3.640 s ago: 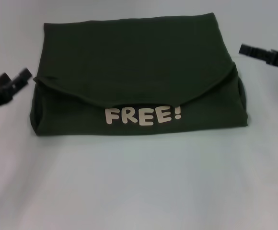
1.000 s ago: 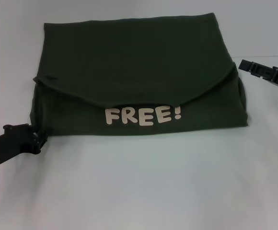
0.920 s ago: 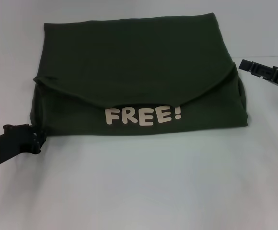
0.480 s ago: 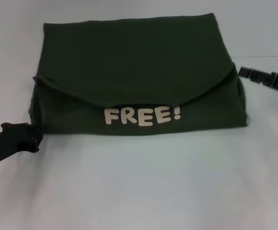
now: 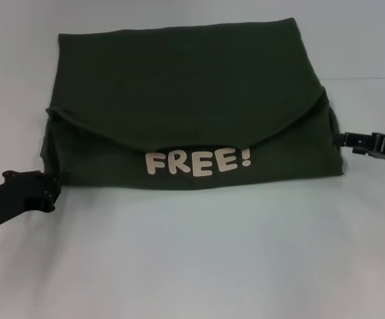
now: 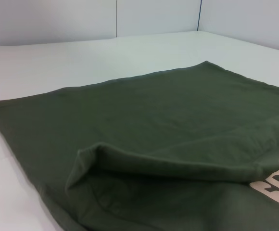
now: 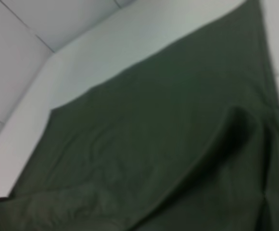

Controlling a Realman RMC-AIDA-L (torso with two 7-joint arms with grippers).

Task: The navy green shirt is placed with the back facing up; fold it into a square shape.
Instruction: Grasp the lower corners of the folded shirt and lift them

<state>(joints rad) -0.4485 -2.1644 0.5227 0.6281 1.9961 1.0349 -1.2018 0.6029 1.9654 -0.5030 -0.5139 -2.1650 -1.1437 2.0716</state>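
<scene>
Your navy green shirt (image 5: 186, 106) lies part-folded mid-table, "FREE!" lettering (image 5: 198, 161) facing you. The left gripper (image 5: 46, 191) touches its near-left corner and the right gripper (image 5: 352, 141) hovers at its right edge; I cannot tell either's jaws. A one-layer pinch could undo the fold. The white table (image 5: 192, 259) meets pale walls (image 6: 154, 17).

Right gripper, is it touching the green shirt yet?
Not yet. In the head view the right gripper overlaps the navy green shirt at its right edge, but it is still above the cloth.
</scene>
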